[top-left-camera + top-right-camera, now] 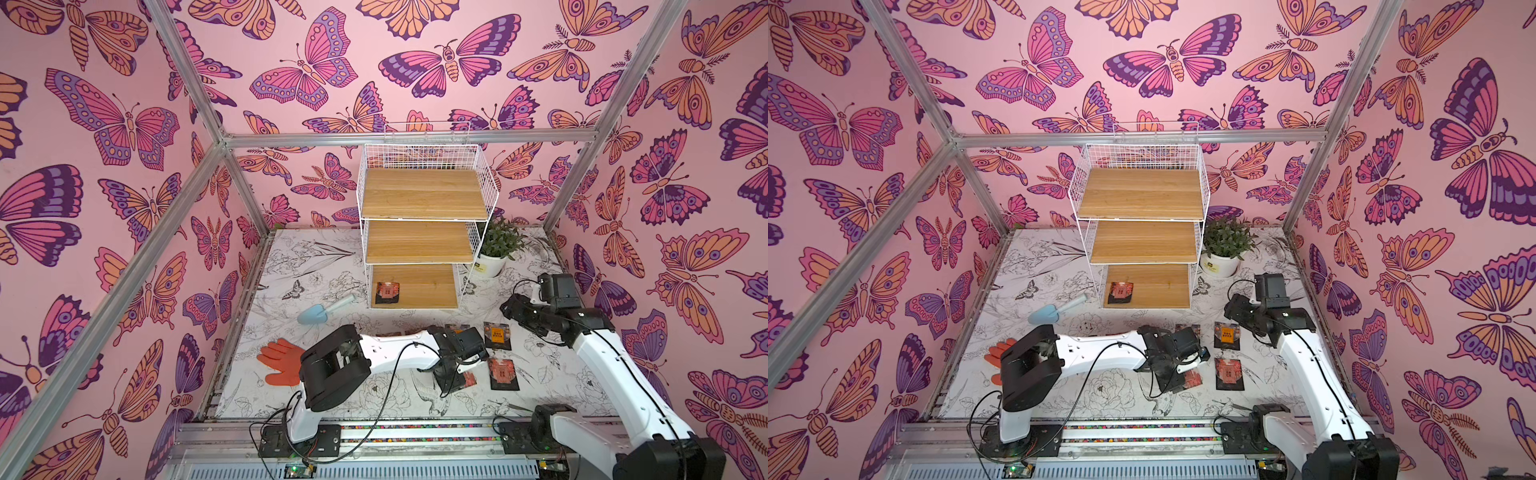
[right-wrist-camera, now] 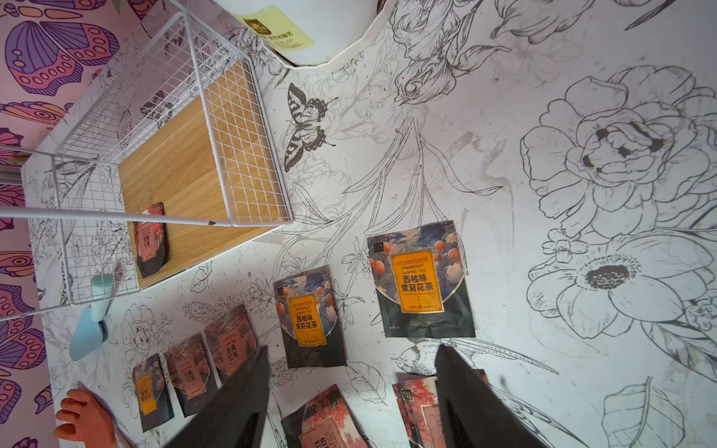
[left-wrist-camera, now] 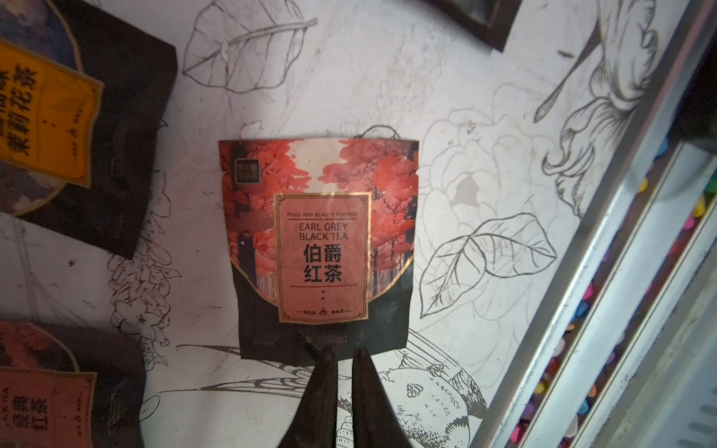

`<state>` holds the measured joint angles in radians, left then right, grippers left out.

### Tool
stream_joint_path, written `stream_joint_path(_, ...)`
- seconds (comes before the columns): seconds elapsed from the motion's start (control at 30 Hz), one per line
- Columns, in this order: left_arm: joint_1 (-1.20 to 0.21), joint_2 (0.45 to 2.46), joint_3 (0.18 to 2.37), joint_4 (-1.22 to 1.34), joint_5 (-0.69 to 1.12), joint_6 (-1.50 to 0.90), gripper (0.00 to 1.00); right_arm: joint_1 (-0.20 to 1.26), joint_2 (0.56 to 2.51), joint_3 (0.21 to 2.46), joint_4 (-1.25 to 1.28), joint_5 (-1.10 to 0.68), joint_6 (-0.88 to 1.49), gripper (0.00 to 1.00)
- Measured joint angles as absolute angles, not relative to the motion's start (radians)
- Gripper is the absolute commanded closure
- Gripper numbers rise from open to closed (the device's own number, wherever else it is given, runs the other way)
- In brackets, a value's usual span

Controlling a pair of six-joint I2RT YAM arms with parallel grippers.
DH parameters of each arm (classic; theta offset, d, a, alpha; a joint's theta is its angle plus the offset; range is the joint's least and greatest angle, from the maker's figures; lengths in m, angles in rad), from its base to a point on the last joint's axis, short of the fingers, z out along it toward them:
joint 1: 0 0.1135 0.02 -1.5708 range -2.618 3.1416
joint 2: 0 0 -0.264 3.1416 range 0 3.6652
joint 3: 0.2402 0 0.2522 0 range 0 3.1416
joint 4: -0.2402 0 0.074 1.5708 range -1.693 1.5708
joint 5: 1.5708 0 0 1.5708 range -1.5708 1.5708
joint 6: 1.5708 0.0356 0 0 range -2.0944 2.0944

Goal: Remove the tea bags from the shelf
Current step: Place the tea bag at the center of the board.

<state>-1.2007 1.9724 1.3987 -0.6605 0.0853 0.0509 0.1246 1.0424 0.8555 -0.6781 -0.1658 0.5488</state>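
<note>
The white wire shelf (image 1: 424,195) (image 1: 1142,193) stands at the back. One reddish tea bag (image 1: 387,292) (image 2: 151,240) lies on its lowest board; the upper two boards look bare. Several tea bags lie on the table in front, among them an orange-labelled one (image 1: 496,334) (image 2: 421,279) and a red one (image 1: 503,373). My left gripper (image 3: 344,352) (image 1: 449,386) hovers shut over the bottom edge of a flat red Earl Grey bag (image 3: 322,248), with nothing between its fingers. My right gripper (image 2: 351,349) (image 1: 507,309) hangs open above the table, right of the shelf.
A white plant pot (image 1: 492,262) stands right of the shelf. A blue trowel (image 1: 320,311) and an orange glove (image 1: 280,361) lie on the left of the table. The metal rail (image 3: 605,294) runs along the front edge.
</note>
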Motion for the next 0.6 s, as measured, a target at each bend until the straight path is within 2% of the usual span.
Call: stream_joint_path(0.6, -1.184, 2.08, 1.496, -0.661, 0.125, 0.105, 0.88, 0.125, 1.027, 0.858, -0.683, -0.177, 0.549, 0.28)
